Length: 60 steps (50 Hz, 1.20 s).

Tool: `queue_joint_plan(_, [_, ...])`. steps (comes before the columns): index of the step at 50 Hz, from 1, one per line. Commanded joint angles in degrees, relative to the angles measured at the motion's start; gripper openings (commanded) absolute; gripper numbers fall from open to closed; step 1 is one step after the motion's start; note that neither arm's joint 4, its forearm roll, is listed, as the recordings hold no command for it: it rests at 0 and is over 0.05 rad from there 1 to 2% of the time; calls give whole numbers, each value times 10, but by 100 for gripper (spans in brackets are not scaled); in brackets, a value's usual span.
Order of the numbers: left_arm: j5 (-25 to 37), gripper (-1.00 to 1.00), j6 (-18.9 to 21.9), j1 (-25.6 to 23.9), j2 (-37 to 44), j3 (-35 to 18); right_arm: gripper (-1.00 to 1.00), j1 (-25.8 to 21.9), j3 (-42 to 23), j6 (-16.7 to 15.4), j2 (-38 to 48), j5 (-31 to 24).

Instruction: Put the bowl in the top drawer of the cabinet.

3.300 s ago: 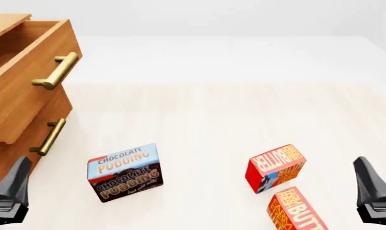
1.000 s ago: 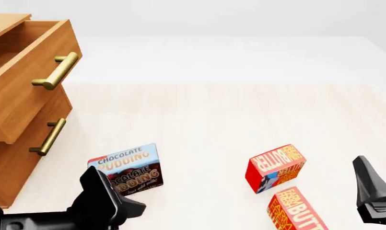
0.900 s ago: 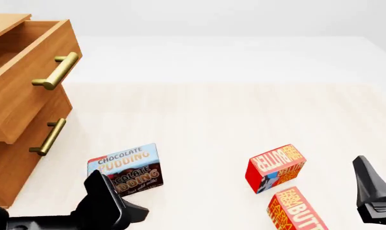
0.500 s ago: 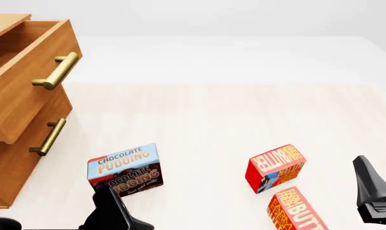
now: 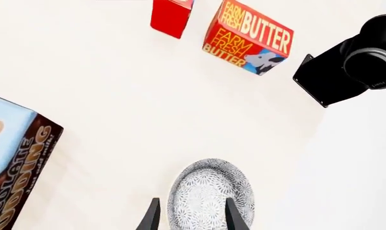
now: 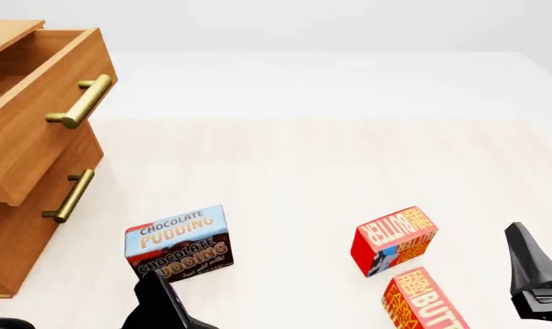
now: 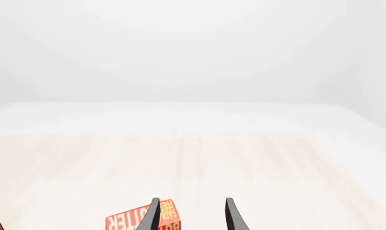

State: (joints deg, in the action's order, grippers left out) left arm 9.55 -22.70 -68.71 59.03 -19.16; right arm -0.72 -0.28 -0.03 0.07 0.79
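Below the left gripper [image 5: 190, 220], the round white-grey bowl with a lacy flower pattern [image 5: 210, 194] sits on the pale wooden table [image 6: 285, 171], and the spread-apart fingers hang over its near side. On the left, the orange-brown wooden cabinet [image 6: 24, 212] has its top drawer [image 6: 38, 103] pulled out. Over on the right, the right gripper [image 7: 190, 218] holds nothing, with its fingers apart.

Lacy grey bowl [image 5: 210, 199] upright on table; top drawer [image 6: 40, 96] open.
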Motion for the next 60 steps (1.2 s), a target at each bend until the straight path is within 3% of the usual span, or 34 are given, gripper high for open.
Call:
queue_joint_plan(1, [6, 100, 8, 13, -10, 1, 100, 0, 0, -1, 0, 0])
queue_joint_plan(22, [-41, 100, 20, 46, -6, 40, 100, 0, 0, 0, 0, 0])
queue_joint_plan(60, [-141, 100, -4, 33, 60, 65, 100, 6, 0, -2, 1, -5])
